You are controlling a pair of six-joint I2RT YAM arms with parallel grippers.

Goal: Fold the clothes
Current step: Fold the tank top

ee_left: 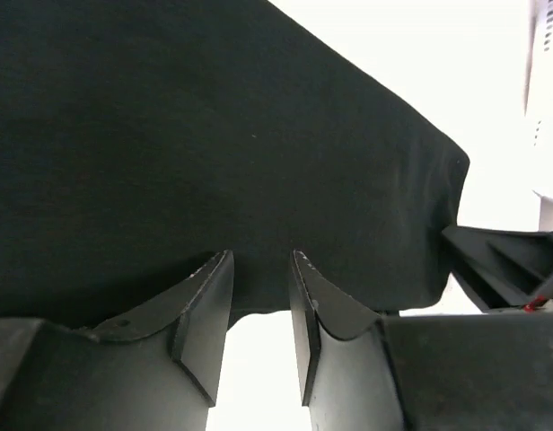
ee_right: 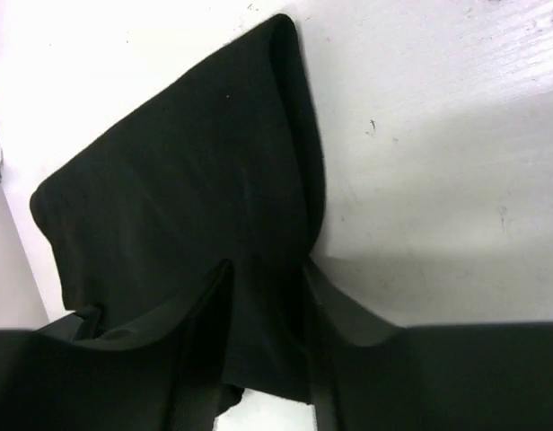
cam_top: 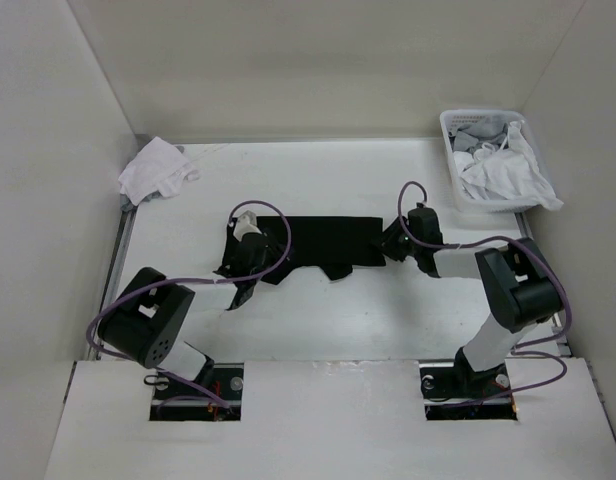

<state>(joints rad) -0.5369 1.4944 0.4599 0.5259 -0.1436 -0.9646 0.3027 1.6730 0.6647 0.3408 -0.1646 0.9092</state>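
Black, soft and thin, the T-shirt (cam_top: 318, 243) lies in the middle of the tabletop (cam_top: 318, 320) as a long band running from the left side towards the right. From above, my left arm (cam_top: 213, 295) reaches one end of the band and my right arm (cam_top: 458, 262) the other. I judge that is so both ends can be handled together and the cloth kept straight. A small flap hangs out on the band's near edge, so the fold looks only partly tidy. A white cloth bundle (cam_top: 153, 170) sits at the far left corner and a basket (cam_top: 488, 160) of pale garments at the far right corner, both well apart from the shirt.

At my left wrist, the left fingers (ee_left: 209, 296) stand parted with their tips at the shirt's near edge. Bare tabletop shows in most of the gap, so they clamp nothing.

At my right wrist, the right fingers (ee_right: 205, 332) are also parted, low over the tabletop. A folded end of the shirt runs into the gap, but it lies loose there rather than pinched.
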